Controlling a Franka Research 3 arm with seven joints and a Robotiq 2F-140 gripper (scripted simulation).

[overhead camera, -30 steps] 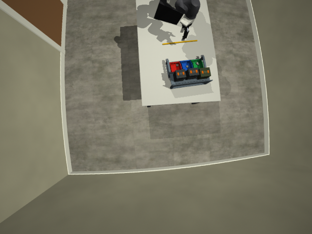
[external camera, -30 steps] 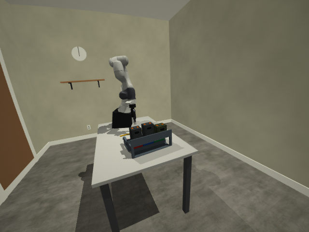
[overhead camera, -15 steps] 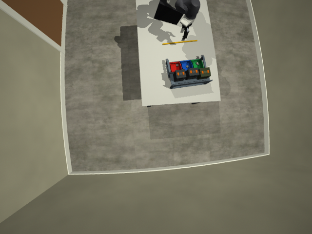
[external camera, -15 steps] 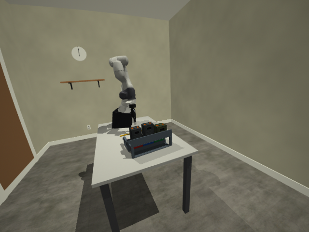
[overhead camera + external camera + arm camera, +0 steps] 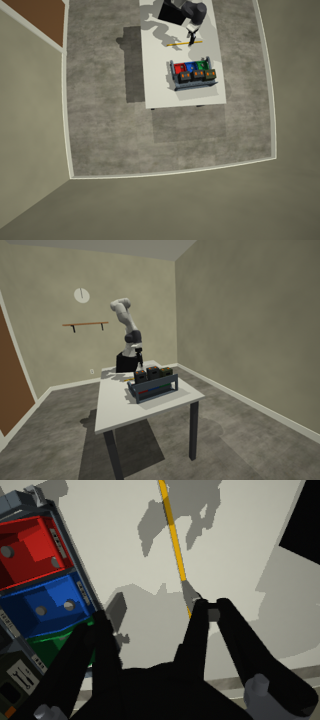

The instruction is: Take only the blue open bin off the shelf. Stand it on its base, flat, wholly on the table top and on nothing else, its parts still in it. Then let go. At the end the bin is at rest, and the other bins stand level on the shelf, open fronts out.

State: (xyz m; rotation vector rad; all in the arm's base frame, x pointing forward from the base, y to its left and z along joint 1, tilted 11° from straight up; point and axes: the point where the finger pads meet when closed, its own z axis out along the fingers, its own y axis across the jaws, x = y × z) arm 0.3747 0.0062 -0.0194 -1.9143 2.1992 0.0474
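The blue open bin [image 5: 189, 64] [image 5: 25, 611] sits on the grey shelf [image 5: 196, 86] [image 5: 157, 382] between the red bin [image 5: 177, 69] [image 5: 30, 557] and the green bin [image 5: 206, 66] [image 5: 47, 649]. Two round grey parts show inside the blue bin in the wrist view. My gripper [image 5: 191, 44] [image 5: 141, 365] [image 5: 153, 595] is partly open, with nothing between its fingers. It hangs above the table [image 5: 157, 77] [image 5: 113, 405], off the shelf's open-front side and apart from the bins. In the wrist view a finger hides part of the green bin.
Three dark boxes [image 5: 184, 77] [image 5: 198, 75] [image 5: 210, 75] with orange marks stand on the shelf behind the coloured bins. A thin yellow strip [image 5: 180, 44] [image 5: 128, 380] [image 5: 175, 540] lies on the table below the gripper. A black block [image 5: 171, 15] [image 5: 126, 364] [image 5: 307, 525] is by the arm's base.
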